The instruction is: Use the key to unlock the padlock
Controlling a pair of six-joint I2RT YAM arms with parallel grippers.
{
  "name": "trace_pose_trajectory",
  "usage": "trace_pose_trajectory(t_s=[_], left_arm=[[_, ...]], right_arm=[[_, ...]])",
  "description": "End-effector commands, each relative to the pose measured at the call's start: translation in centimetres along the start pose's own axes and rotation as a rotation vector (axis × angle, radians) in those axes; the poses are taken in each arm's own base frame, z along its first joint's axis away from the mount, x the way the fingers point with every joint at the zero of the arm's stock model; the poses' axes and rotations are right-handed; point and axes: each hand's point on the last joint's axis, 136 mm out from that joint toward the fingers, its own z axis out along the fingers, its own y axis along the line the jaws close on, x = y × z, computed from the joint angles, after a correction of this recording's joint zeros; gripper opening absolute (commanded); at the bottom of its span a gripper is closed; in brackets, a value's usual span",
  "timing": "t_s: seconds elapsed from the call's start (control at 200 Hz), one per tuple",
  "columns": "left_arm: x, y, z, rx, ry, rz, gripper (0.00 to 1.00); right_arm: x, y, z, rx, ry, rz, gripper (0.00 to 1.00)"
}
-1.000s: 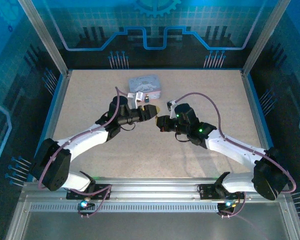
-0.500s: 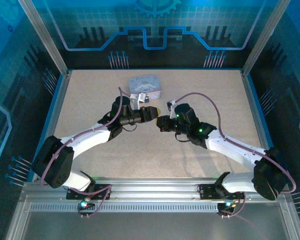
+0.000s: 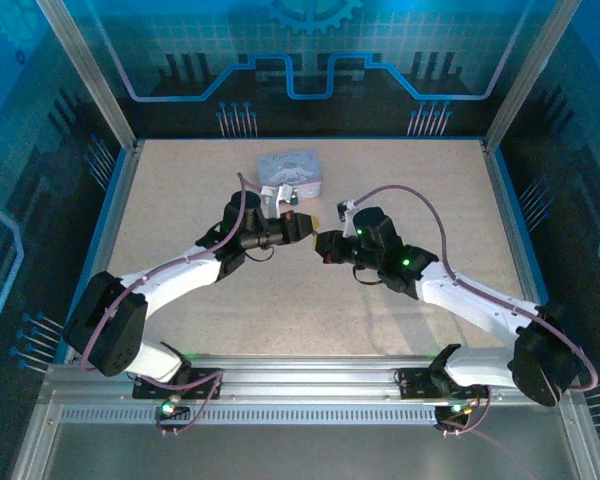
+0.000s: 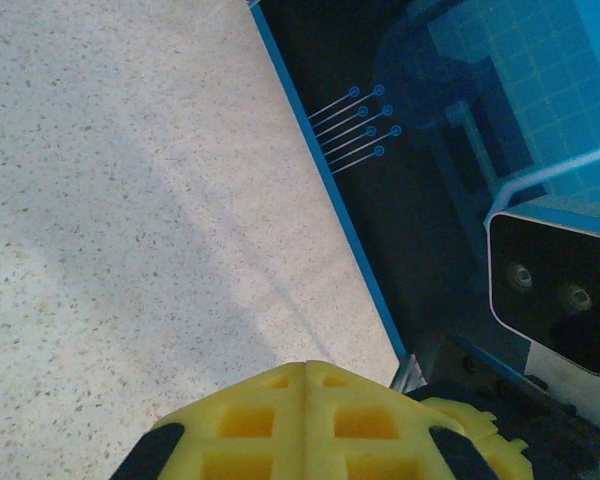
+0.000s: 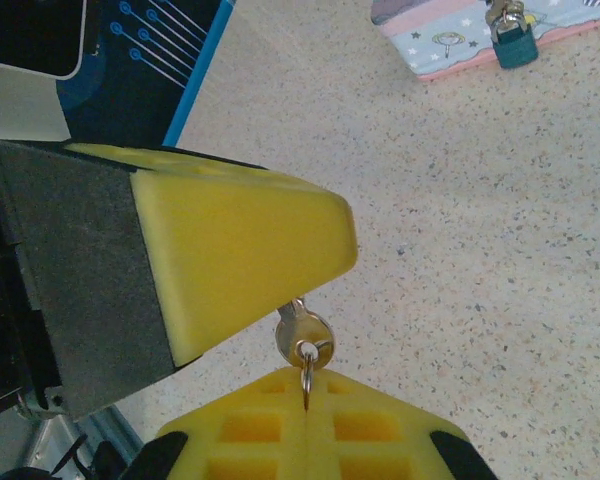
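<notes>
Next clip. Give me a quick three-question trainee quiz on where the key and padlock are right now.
1. True or false: the small teal padlock lies loose, well away from the pale lavender tin box.
2. The small grey metal key has its ring pinched by: A) the right gripper; B) nothing; C) the padlock.
3. Which gripper's yellow fingertip hides the key's blade end?

Key: 1 false, it hangs at the box's front edge. 2 A. 3 the left gripper.
</notes>
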Motion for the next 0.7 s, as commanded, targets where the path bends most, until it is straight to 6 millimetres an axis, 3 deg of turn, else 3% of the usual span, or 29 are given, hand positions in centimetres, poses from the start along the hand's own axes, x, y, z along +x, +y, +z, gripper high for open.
trace_pose_trajectory(t_s=[0.0,0.2,0.45,0.58,0.695], left_arm=[[-1.3,-2.1,-0.3,0.036,-0.019,0.066,0.00],[-2.4,-3.3,-0.8,0.039,-0.037,0.104,0.00],[-3.6,-5.1,-1.5,0.056,-0.045,0.177,0.00],[-4.4,-6.9,-2.0,0.089,-0.049,0.231,0.00],[-5.0,-8.8,-2.5,0.133,-0.055,0.276,0.00]], right_arm=[[-0.6,0.4,-1.3,-0.048,-0.033,-0.017,0.03],[-1.4,-0.2,-3.2,-0.120,-0.079,-0.028,0.18],[-4.7,-0.4,-6.5,-0.254,-0.205,-0.061,0.39],[-7.1,1.3,-8.6,-0.376,-0.301,-0.118,0.45],[-7.8,3.6,-9.6,-0.474,-0.302,-0.186,0.48]])
